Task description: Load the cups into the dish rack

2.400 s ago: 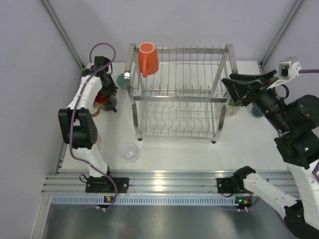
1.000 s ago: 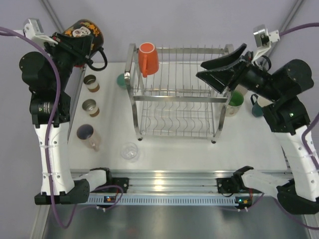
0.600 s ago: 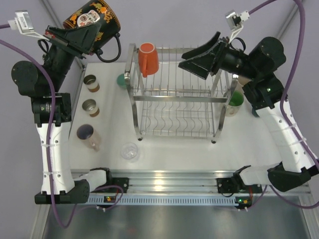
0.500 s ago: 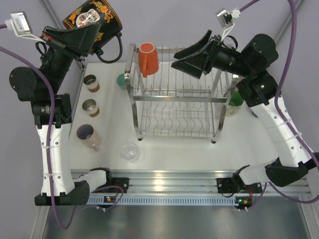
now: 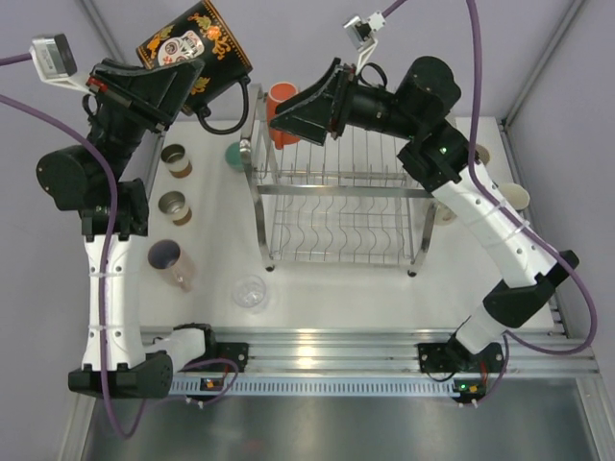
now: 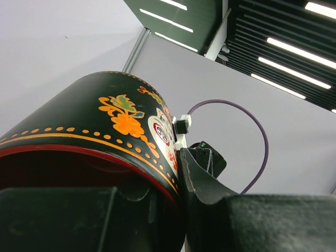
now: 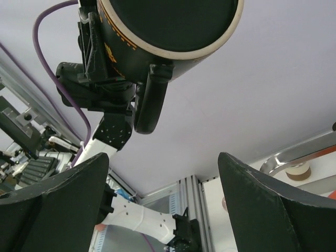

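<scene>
My left gripper is shut on the rim of the large black patterned mug and holds it tilted, high above the table's far left. In the left wrist view the gripper pinches the mug wall. My right gripper is open and empty over the dish rack's top left corner, pointing at the mug with a gap between them. In the right wrist view the mug's base and handle hang above the open gripper. An orange cup sits on the rack's top tier, partly hidden.
Two brown-cream paper cups, a pink cup and a teal cup stand left of the rack. A clear cup stands near its front left. More cups stand right of the rack, under the right arm.
My left gripper has lifted the black mug off the table and tilted it rightward. My right arm has risen and swung left across the rack top toward the mug, jaws open.
</scene>
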Controlling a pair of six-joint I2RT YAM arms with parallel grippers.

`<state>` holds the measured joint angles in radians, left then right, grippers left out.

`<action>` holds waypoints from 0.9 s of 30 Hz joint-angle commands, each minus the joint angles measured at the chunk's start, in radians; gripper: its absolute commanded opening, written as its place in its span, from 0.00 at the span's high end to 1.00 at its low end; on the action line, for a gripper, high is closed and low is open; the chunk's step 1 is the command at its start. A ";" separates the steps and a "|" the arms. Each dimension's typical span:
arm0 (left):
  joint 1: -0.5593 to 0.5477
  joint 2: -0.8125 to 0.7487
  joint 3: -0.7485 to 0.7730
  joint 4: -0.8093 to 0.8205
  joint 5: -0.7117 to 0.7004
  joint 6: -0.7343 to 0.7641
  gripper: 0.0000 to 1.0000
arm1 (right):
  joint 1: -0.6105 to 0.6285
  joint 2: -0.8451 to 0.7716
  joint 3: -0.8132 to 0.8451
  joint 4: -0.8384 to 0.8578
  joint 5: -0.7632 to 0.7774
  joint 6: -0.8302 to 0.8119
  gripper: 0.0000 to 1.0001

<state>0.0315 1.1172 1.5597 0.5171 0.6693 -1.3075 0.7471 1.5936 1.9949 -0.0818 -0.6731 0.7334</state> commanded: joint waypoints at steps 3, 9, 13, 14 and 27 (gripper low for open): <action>-0.016 -0.005 0.023 0.204 -0.042 -0.010 1.00 | 0.044 0.031 0.068 0.103 0.030 0.014 0.14; -0.111 0.059 0.056 0.202 -0.057 0.025 1.00 | 0.060 0.092 0.134 0.099 0.040 0.015 0.15; -0.183 0.096 0.066 0.204 -0.060 0.054 1.00 | 0.060 0.118 0.156 0.088 0.046 0.021 0.17; -0.208 0.101 0.066 0.202 -0.062 0.076 1.00 | 0.060 0.120 0.157 0.088 0.047 0.017 0.17; -0.360 0.158 0.065 0.202 -0.077 0.243 1.00 | 0.060 0.086 0.062 0.103 0.107 0.075 0.35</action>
<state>-0.2810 1.2766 1.5578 0.5610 0.6010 -1.1217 0.7898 1.7084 2.0594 -0.0414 -0.5892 0.7845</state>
